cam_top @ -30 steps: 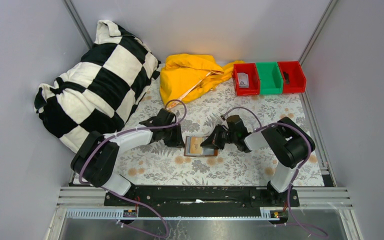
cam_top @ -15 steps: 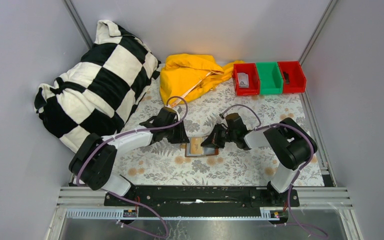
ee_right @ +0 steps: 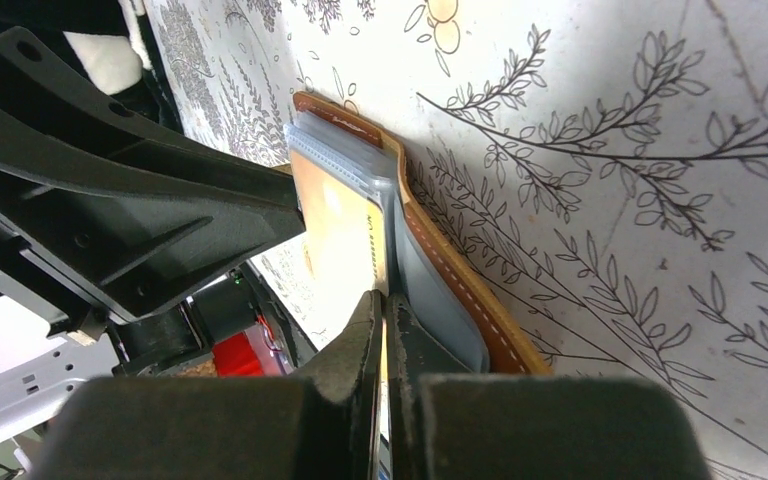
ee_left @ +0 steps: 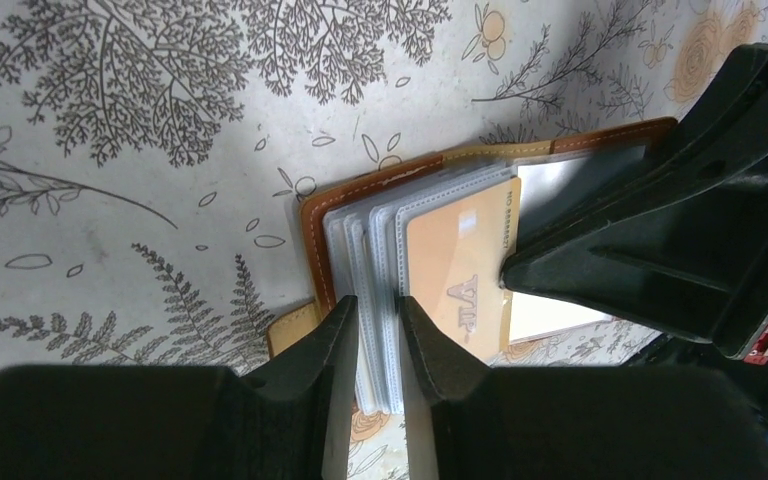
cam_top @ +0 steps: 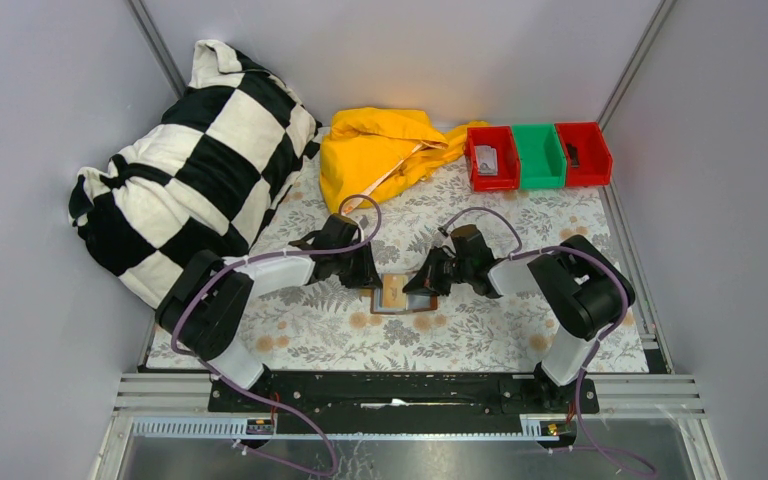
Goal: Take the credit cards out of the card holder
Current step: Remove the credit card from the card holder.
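- Card holder (ee_left: 312, 236): brown, stitched edge, lying open on the floral table cover (cam_top: 480, 335) at mid-table, between the two arms. Grey-clear plastic sleeves (ee_left: 365, 240) fan up from its spine.
- Tan credit card (ee_left: 455, 285): sits in the sleeve nearest the right arm, its printed face showing. It is not yet free of the holder.
- Left gripper (ee_left: 378, 338): jaws narrowly apart, closed on the stack of sleeves at their outer left edge. Judged purpose: to pin the holder down, so that a pull on the card does not drag the whole wallet.
- Right gripper (ee_right: 385, 322): jaws together, tips at the tan card's right edge. A thin pale strip shows between them, so it appears pinched on the card itself. Whether sleeve film is caught too cannot be told.
- Step in hand, as judged: drawing the first card out sideways, toward the right arm.
- Risk: a flimsy sleeve may come along with the card.
- Other cards: none made out in the remaining sleeves.
- Elsewhere: checked cushion (cam_top: 190, 170), yellow cloth (cam_top: 385, 150), red and green bins (cam_top: 538, 156) at the far edge, well apart from the work.
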